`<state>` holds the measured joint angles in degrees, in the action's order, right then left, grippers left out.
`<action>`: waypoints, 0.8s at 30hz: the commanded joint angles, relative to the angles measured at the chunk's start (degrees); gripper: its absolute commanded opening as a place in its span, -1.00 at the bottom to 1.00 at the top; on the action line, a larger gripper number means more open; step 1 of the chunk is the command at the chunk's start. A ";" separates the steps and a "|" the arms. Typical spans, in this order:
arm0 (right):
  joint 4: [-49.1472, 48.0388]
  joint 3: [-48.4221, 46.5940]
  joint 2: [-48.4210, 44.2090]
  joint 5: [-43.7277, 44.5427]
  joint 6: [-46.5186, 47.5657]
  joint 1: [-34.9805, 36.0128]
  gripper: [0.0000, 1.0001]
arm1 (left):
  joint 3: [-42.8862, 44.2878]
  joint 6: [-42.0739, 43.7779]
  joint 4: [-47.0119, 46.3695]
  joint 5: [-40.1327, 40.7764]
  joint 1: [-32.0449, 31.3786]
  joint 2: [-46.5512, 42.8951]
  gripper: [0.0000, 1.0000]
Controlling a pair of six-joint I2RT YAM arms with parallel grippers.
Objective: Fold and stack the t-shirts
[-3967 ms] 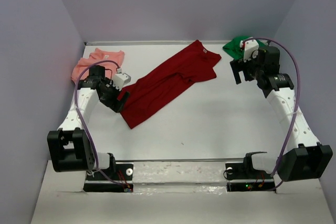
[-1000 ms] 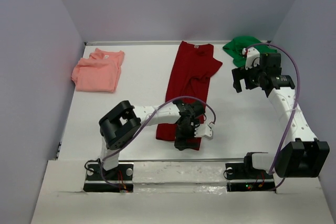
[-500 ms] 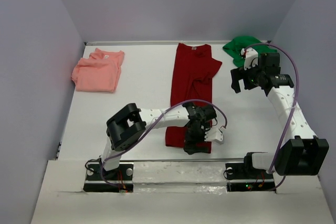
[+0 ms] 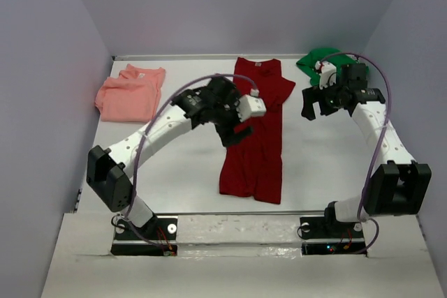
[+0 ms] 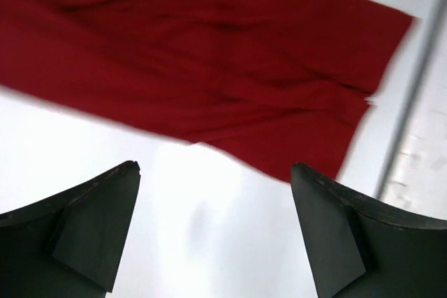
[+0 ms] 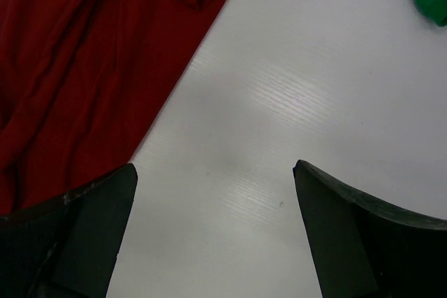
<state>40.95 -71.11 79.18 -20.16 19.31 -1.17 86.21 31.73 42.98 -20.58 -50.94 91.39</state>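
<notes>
The dark red t-shirt (image 4: 258, 165) lies long and wrinkled in the middle of the desk (image 4: 314, 165). The left end effector (image 4: 236, 135) over it and the right end effector (image 4: 316, 108) beside it stand wide open, both empty. Behind lie the pink t-shirt (image 4: 129, 94) at left and the green t-shirt (image 4: 316, 59) at right.

Three t-shirts lie on one white table (image 4: 174, 172): one dark red t-shirt (image 4: 255, 151) at the centre of the overhead frame, one salmon pink t-shirt (image 4: 129, 94) at the upper left and one green t-shirt (image 4: 316, 59) at the upper right. There are two robot arms, the left arm (image 4: 157, 130) and the right arm (image 4: 377, 134). They carry two purple cables, one on the left (image 4: 195, 80) and one on the right (image 4: 385, 102), and two grippers, the left gripper (image 4: 234, 132) and the right gripper (image 4: 312, 106). Each wrist view shows two dark fingers (image 5: 84, 235) (image 6: 349, 235).
</notes>
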 commanded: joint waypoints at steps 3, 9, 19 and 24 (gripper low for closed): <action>4.13 -12.27 12.11 -5.15 0.99 -0.50 0.99 | -4.55 -7.02 -7.91 10.63 17.78 -7.80 0.98; 10.81 -34.59 32.77 -6.29 2.48 2.57 0.99 | -15.89 -10.01 -15.91 13.62 35.98 -17.38 0.98; 17.06 -66.35 59.16 -3.83 3.72 8.11 0.99 | -22.23 -12.65 -16.09 16.53 51.19 -19.15 0.98; 12.40 -68.27 63.45 -3.39 3.45 9.96 0.99 | -22.58 -14.58 -15.38 16.62 52.61 -17.30 0.98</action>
<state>55.05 -134.67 140.22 -23.77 22.35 8.05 63.59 19.35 28.56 -4.03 1.28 74.41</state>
